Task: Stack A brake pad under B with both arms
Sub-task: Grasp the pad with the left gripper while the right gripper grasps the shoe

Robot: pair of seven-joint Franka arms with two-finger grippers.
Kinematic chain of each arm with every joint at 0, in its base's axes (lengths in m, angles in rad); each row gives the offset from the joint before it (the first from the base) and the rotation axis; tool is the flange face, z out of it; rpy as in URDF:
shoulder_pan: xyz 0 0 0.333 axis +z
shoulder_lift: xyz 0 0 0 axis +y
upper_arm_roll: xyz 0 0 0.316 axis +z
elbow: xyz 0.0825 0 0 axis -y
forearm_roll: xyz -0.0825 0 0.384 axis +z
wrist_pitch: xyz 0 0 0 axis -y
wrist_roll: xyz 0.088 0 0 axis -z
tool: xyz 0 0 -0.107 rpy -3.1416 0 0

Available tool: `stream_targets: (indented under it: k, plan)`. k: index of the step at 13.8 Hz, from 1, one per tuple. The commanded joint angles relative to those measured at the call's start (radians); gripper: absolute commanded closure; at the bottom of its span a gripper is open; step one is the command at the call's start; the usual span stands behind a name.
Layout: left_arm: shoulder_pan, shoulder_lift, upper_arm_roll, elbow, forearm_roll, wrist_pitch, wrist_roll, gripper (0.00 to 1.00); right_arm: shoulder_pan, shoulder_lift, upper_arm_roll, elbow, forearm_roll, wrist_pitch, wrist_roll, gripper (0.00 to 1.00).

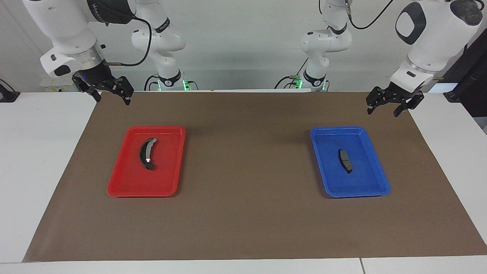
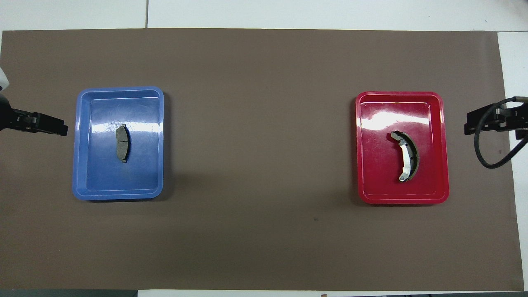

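Note:
The A brake pad (image 1: 345, 160) (image 2: 122, 143), small, flat and dark grey, lies in the blue tray (image 1: 335, 130) (image 2: 119, 89). B (image 1: 147, 153) (image 2: 406, 156), a longer crescent with a silvery strip, lies in the red tray (image 1: 156, 128) (image 2: 398, 95). My left gripper (image 1: 382, 112) (image 2: 53, 126) hangs open and empty over the mat beside the blue tray. Over the mat's edge at the red tray's end, my right gripper (image 1: 112, 99) (image 2: 474, 123) waits open, holding nothing.
A brown mat (image 1: 243, 213) covers most of the white table (image 1: 38, 171). The two trays sit well apart on it, one toward each arm's end. A black cable (image 2: 489, 161) loops from the right wrist.

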Motion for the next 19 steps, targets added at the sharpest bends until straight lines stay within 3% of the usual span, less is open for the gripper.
stream_targets:
  k: [1,3,5,8,12,19]
  plan:
    - [0.000,-0.035,-0.002,-0.142,0.010,0.131,-0.009,0.08,-0.016,-0.030,0.005,-0.060,0.020,0.047,-0.026,0.00]
    - [-0.001,-0.006,-0.004,-0.233,0.010,0.259,-0.030,0.08,-0.016,-0.070,0.007,-0.159,0.022,0.133,-0.028,0.00]
    - [-0.024,0.061,-0.004,-0.254,0.010,0.339,-0.085,0.09,-0.014,-0.124,0.007,-0.331,0.023,0.280,-0.051,0.00]
    - [-0.038,0.162,-0.004,-0.267,0.010,0.444,-0.106,0.09,-0.020,-0.084,0.005,-0.446,0.025,0.420,-0.135,0.00]
    - [-0.038,0.178,-0.004,-0.406,0.010,0.658,-0.107,0.09,-0.025,-0.032,0.005,-0.638,0.032,0.726,-0.203,0.00]
    - [-0.029,0.235,-0.004,-0.458,0.010,0.692,-0.184,0.10,-0.042,0.085,0.005,-0.723,0.037,0.940,-0.266,0.00]
